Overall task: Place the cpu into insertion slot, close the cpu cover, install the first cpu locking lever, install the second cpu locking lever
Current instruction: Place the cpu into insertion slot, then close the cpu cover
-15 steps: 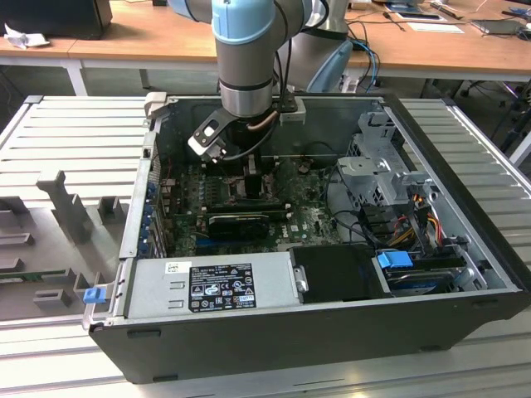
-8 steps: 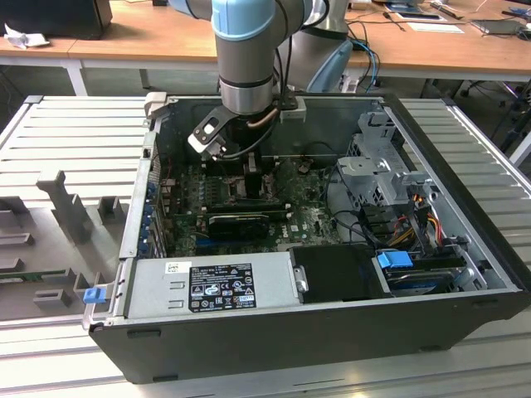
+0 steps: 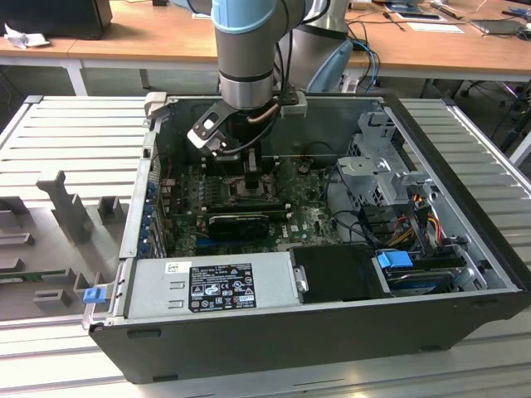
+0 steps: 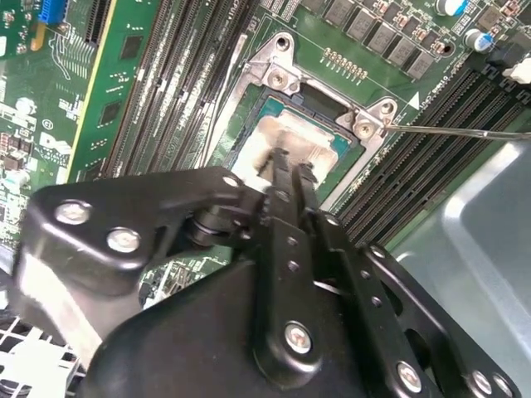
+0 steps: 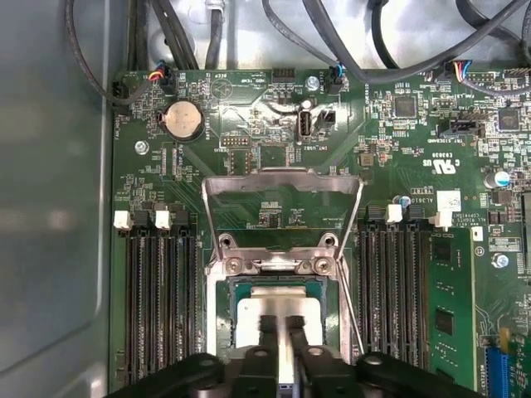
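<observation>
The cpu (image 5: pixel 278 308) lies flat in the insertion slot (image 5: pixel 226 315), its pale silver top showing in both wrist views. My gripper (image 5: pixel 282 322) stands straight above it, its two narrow black fingers (image 5: pixel 268 327) slightly apart with the tips on or just over the chip's top. In the second wrist view the gripper (image 4: pixel 292 166) meets the cpu (image 4: pixel 311 141) the same way. The cpu cover (image 5: pixel 282 178) is swung open and stands up behind the slot on its hinge. A thin wire locking lever (image 5: pixel 353 311) runs beside the slot, unlatched. In the exterior view the gripper (image 3: pixel 251 178) is down inside the computer case.
The green motherboard (image 5: pixel 398 141) carries black memory slots (image 5: pixel 158 298) on both sides of the socket, and a coin battery (image 5: pixel 182 120). Cables (image 5: pixel 373 50) hang past the board's far edge. The case walls (image 3: pixel 274 332), power supply (image 3: pixel 216 286) and drive cage (image 3: pixel 382 170) ring the work area.
</observation>
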You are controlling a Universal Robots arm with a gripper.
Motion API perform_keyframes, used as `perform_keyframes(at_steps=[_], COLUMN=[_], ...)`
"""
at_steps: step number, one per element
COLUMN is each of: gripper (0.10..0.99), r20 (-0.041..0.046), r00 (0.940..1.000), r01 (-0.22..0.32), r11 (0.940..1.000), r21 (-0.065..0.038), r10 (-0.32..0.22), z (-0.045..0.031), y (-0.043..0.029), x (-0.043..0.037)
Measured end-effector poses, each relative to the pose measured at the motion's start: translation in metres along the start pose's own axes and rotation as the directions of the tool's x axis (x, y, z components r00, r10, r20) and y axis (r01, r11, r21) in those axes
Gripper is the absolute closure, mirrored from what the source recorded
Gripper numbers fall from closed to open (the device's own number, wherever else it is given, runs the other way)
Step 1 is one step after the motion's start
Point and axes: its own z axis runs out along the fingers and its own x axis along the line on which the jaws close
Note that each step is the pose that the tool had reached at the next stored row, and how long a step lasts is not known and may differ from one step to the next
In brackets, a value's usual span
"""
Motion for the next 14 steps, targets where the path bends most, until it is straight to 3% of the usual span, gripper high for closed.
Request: perform_keyframes(at_steps=[1,14], gripper=[0.980,0.980], r20=[-0.0001,0.0000], r00=[1.0000,1.0000], r01=[0.000,0.000], r11=[1.0000,1.0000], r21=[0.000,0.000], r10=[0.000,0.000], z=[-0.0005,-0.0039], y=[0.0001,0.0010], x=[0.0000,0.0000])
